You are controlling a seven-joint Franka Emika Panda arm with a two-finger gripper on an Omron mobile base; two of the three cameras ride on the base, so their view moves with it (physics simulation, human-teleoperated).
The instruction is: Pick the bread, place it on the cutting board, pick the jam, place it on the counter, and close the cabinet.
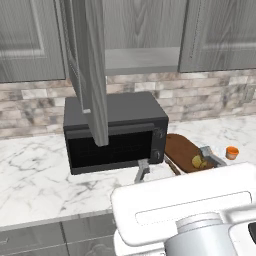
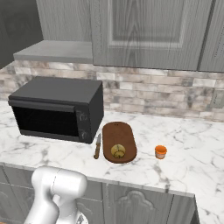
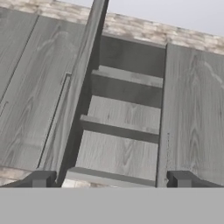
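Left base view
- Cabinet [image 1: 142, 30]: it hangs right above the black microwave [image 1: 116, 131]. One tall door [image 1: 95, 70] sticks out, so it is open. The grey shelf [image 1: 141, 61] inside has nothing on the part I can see.
- Cutting board [image 1: 181, 150]: it lies on the counter [image 1: 40, 170], just to the right of the microwave.
- Bread [image 1: 198, 162]: it sits on the cutting board, at the end away from the microwave.
- Jam [image 1: 232, 152]: it stands on the counter, past the cutting board, further from the microwave.

Right base view
- Bread [image 2: 117, 151]: it rests on the cutting board [image 2: 118, 141], beside the microwave [image 2: 58, 108].
- Jam [image 2: 160, 152]: it stands upright on the counter [image 2: 192, 144], near the cutting board but not touching it.
- Knife [image 2: 97, 146]: it lies on the counter between the microwave and the cutting board.

Hand view
- Fingers [image 3: 40, 178]: the two dark tips are far apart, so they are open and hold nothing.
- Gripper [image 3: 110, 179]: it looks straight at the cabinet [image 3: 124, 127].
- Door [image 3: 83, 83]: its edge points at the camera, so it is open.

How far along
- Done, I think: the bread is on the cutting board and the jam is on the counter.
- Left, I think: only closing the cabinet. The door has to be pushed shut.
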